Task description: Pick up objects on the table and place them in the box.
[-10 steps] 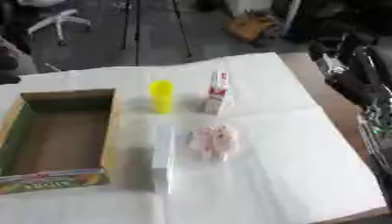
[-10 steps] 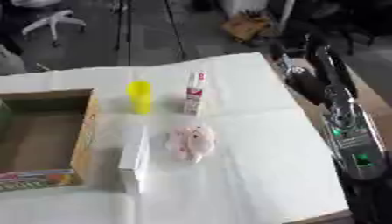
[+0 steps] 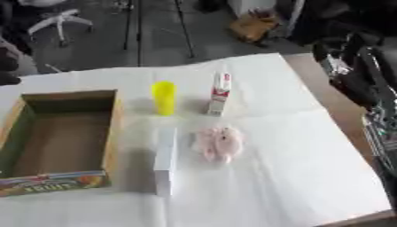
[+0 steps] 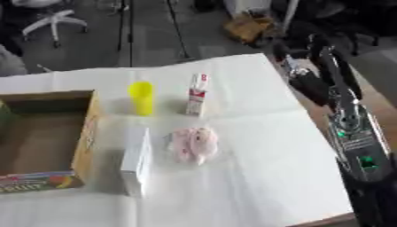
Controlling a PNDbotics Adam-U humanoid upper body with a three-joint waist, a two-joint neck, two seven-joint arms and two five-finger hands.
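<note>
box (image 3: 112, 128) sits empty (left of yellow cup (image 3: 164, 97)); right hand (image 4: 306, 80) grip unclear.

My right hand (image 4: 310, 73) hangs at two o'clock over the surface (image 4: 256, 164) edge. At centre lies a pink bundle (image 4: 192, 144), a white carton (image 4: 136, 160) beside it, a yellow cup (image 4: 142, 97) at eleven o'clock, the box (image 4: 83, 133) at nine.

Grey floor; white office chair (image 3: 58, 20); tripod legs (image 3: 159, 26).
</note>
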